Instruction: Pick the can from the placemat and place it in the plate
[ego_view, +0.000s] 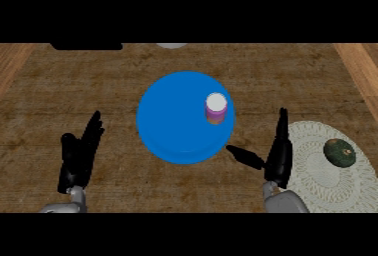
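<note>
A purple can with a white top stands upright on the right part of the blue plate at the counter's middle. A white lace placemat lies at the lower right, and a dark green round object rests on it. My right hand is open between the plate and the placemat, fingers straight and pointing away, thumb spread toward the plate's rim; it is below and to the right of the can and apart from it. Left of the plate, my left hand rests open with its fingers up.
The counter is brown and rough-textured, with lighter wooden strips along its left and right sides. A dark object and a pale round object show partly at the far edge.
</note>
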